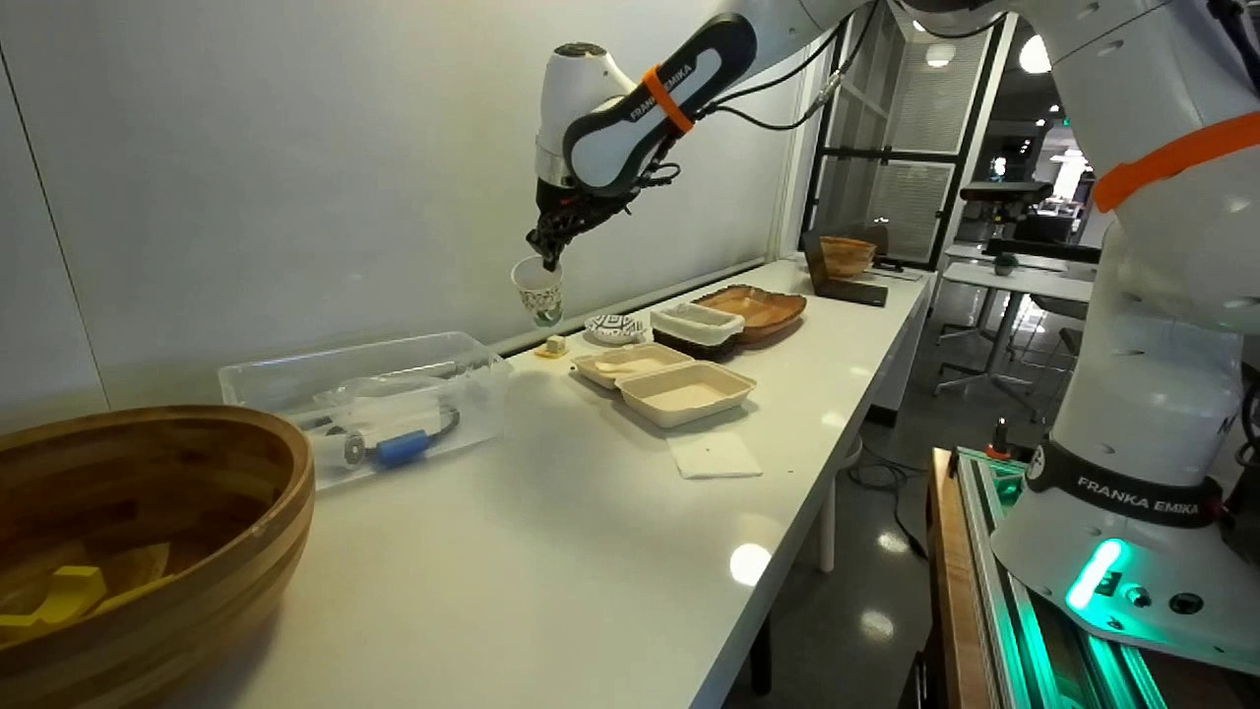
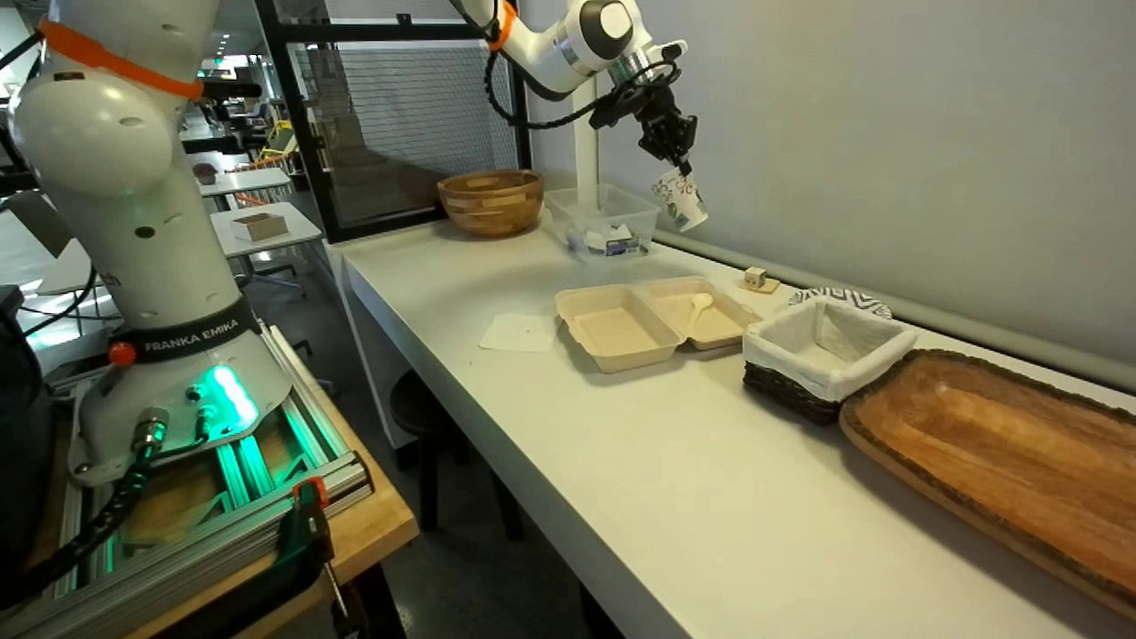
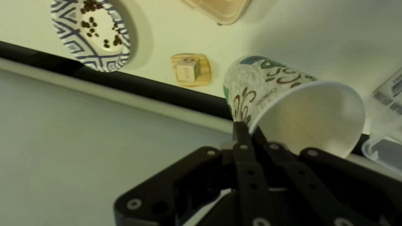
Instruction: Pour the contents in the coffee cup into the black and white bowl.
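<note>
The coffee cup (image 1: pixel 537 289) is white paper with a green and brown leaf print. It is held tilted in the air near the wall, and also shows in an exterior view (image 2: pixel 682 201) and the wrist view (image 3: pixel 270 78). Its mouth is open, with no lid on it; the inside that shows looks bare. My gripper (image 3: pixel 251 130) is shut on the cup's rim, one finger outside and one inside. The black and white bowl (image 3: pixel 114 62) stands on the table by the wall, apart from the cup, with several dark beans (image 3: pixel 91 26) in it.
A small block on a wooden slice (image 3: pixel 204 73) lies between cup and bowl. An open takeout box (image 2: pixel 621 328), a lined basket (image 2: pixel 825 346) and a wooden tray (image 2: pixel 994 435) stand nearby. A clear bin (image 1: pixel 472 364) and a large wooden bowl (image 1: pixel 266 532) stand at the opposite end.
</note>
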Action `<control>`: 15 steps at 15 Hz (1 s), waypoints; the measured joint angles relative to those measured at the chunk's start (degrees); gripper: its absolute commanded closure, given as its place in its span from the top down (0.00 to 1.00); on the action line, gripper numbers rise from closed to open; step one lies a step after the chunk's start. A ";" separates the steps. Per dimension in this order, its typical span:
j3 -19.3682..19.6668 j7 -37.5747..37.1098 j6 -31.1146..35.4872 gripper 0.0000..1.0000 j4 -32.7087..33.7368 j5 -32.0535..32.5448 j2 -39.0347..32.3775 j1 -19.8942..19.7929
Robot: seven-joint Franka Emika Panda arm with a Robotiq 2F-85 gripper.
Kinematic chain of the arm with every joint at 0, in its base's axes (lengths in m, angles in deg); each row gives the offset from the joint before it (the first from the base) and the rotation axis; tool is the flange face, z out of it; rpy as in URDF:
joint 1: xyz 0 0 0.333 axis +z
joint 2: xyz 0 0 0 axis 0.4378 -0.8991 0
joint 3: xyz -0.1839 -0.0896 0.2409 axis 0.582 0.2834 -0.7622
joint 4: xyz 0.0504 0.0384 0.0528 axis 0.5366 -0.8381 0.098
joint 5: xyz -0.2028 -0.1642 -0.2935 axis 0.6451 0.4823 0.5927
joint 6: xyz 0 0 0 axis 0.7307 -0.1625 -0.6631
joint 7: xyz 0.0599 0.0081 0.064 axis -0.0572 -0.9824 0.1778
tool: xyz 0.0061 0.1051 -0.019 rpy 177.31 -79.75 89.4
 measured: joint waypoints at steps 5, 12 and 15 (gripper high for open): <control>-6.71 16.83 -8.15 0.01 1.20 -16.90 -1.02 -5.69; -8.80 26.96 -15.26 0.01 6.42 -25.91 -7.39 -9.45; -9.20 30.24 -15.22 0.35 8.36 -26.17 -10.19 -10.00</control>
